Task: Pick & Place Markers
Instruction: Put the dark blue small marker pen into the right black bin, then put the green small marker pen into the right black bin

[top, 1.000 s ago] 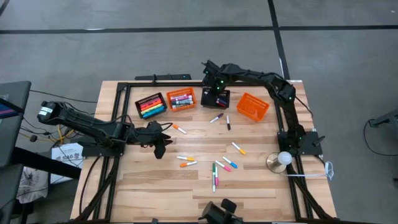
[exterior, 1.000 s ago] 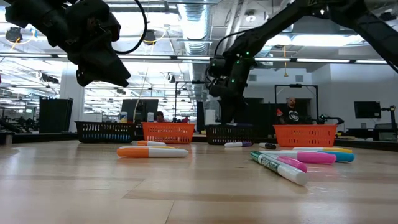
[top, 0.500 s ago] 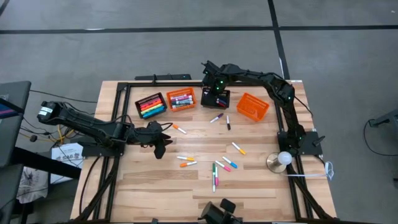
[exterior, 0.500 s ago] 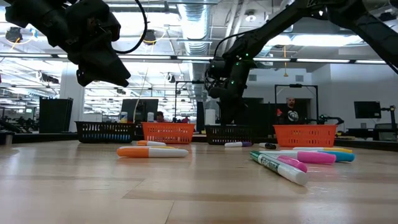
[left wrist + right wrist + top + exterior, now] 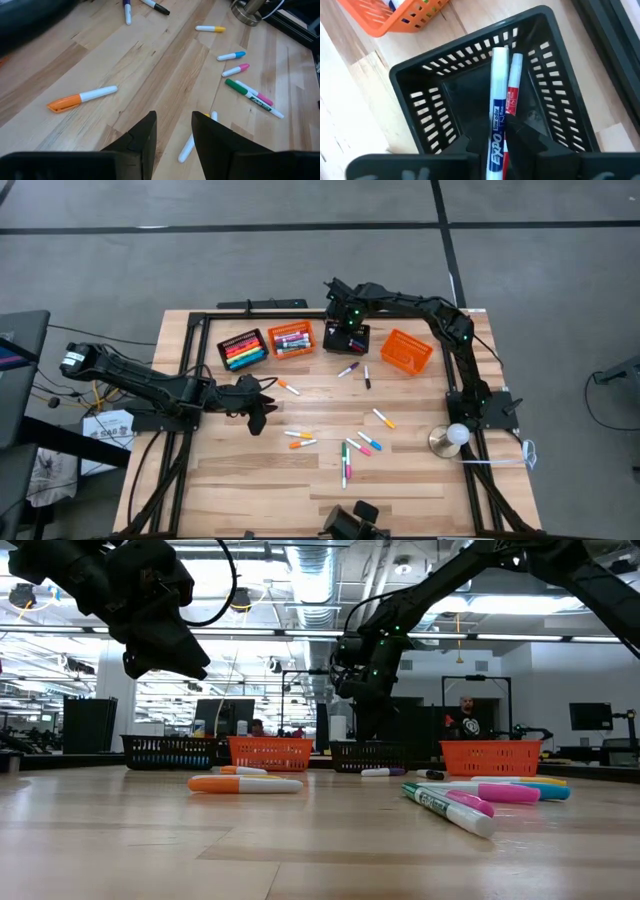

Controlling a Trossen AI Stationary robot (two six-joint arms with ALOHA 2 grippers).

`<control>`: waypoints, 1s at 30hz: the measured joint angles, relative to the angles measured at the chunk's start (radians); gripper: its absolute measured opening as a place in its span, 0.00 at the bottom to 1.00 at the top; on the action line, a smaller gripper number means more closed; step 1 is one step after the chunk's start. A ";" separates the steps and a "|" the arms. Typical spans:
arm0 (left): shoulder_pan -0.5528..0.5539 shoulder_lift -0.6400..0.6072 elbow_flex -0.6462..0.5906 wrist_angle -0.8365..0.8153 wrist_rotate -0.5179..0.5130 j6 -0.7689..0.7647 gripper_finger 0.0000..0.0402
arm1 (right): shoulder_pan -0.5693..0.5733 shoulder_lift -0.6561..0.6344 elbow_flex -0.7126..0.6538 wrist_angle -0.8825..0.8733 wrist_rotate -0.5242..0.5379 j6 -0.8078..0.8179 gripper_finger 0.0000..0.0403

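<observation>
Markers between right pincer fingers, inside black basket.

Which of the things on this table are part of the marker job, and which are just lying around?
Job:
- loose markers
- EXPO marker, held by the right gripper over the black basket
- other baskets
- left gripper, open above the table

Lying about:
- metal stand with a white ball

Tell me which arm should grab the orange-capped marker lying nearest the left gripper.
Left. The left gripper, open, hovers beside the orange-capped marker, while the right gripper is over the black basket, shut on a white marker.
</observation>
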 joint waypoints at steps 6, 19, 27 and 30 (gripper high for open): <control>0.000 0.000 0.000 0.000 0.000 0.000 0.30 | 0.000 0.000 0.000 -0.003 0.000 0.007 0.27; 0.000 0.000 0.000 0.000 0.000 0.000 0.30 | 0.010 -0.067 0.000 -0.037 -0.073 -0.036 0.51; 0.000 0.000 0.000 0.000 0.000 0.000 0.30 | 0.076 -0.239 0.000 -0.116 -0.209 -0.073 0.49; 0.000 0.000 0.000 0.000 0.000 0.000 0.30 | 0.133 -0.303 0.000 -0.161 -0.209 -0.086 0.47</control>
